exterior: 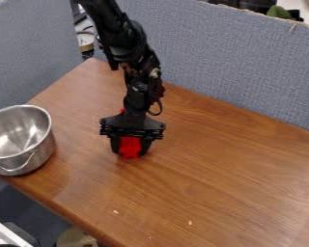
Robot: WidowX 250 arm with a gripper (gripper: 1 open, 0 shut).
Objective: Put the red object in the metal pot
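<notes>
The gripper [131, 145] had closed around the red object [130, 147], well right of the metal pot [18, 138]; lifting came next.

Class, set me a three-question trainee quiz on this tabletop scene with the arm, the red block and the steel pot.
1. True or false: the bright red block-like bar already lies inside the shiny round steel pot.
2. Which is at the wooden table's left edge: A) the pot, B) the red bar, C) the black gripper?
3. Fill in: the gripper points ____ over the red bar.

Key: 1 false; 2 A; 3 down
</notes>
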